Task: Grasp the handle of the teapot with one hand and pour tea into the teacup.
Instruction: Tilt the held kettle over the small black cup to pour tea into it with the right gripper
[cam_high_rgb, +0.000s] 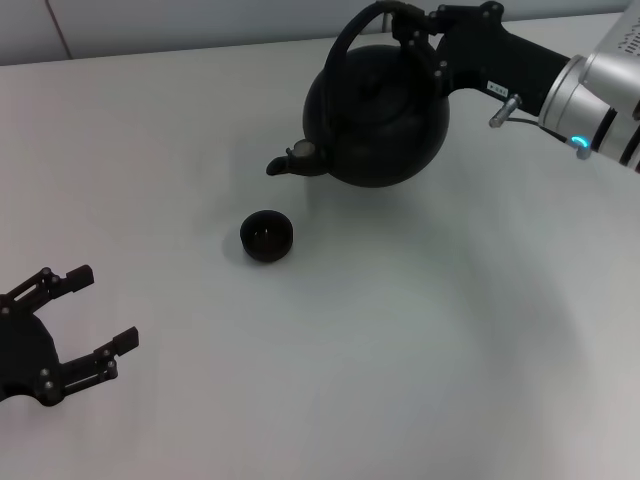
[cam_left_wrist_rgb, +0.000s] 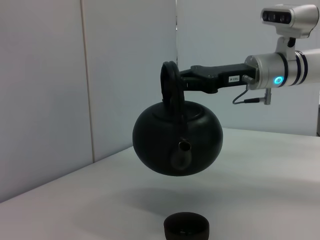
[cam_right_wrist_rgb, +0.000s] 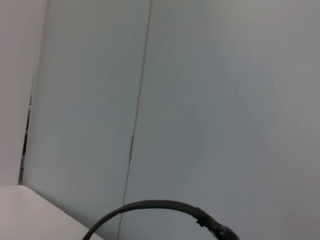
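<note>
Teapot (cam_high_rgb: 378, 112) hangs in the air off the desk (cam_high_rgb: 420, 330), right hand (cam_high_rgb: 412, 28) clenched on the handle (cam_high_rgb: 345, 42) at far right. Spout points near-left twd the teacup (cam_high_rgb: 267, 236), which sits lower & nearer, prob. already under the spout. Left hand (cam_high_rgb: 98, 312) released, idle near-left.
</note>
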